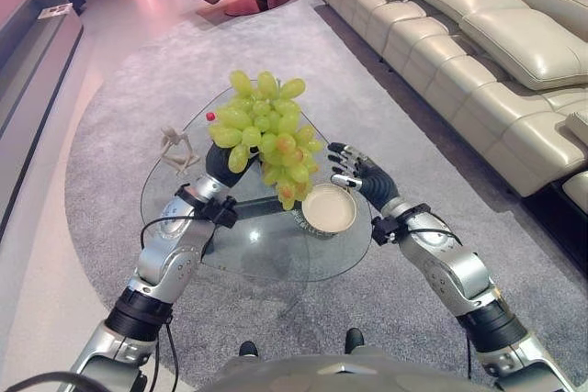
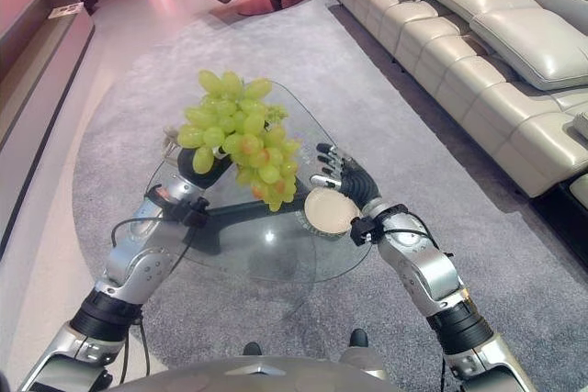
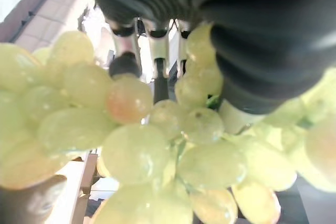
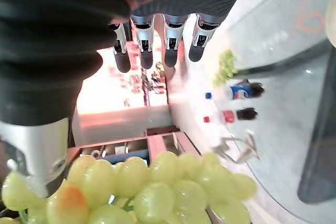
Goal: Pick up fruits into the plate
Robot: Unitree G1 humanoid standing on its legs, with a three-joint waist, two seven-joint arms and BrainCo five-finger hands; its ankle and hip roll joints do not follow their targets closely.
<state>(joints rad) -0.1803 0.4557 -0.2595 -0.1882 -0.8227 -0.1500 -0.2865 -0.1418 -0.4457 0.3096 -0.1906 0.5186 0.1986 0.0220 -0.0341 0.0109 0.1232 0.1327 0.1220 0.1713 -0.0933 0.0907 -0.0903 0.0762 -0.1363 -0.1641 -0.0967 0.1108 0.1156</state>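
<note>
Gripping the grape bunch with curled fingers, the left hand is lifting it clear of the glass table, just left of and above the plate, so the fruit is hanging ready to lower in. Right of the plate, the right hand is hovering with fingers relaxed and empty, probably steadying nothing yet.

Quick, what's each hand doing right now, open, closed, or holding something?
Left hand: shut on the bunch of green grapes, lifted above the glass table.
Right hand: open, holding nothing, beside the small round plate.
</note>
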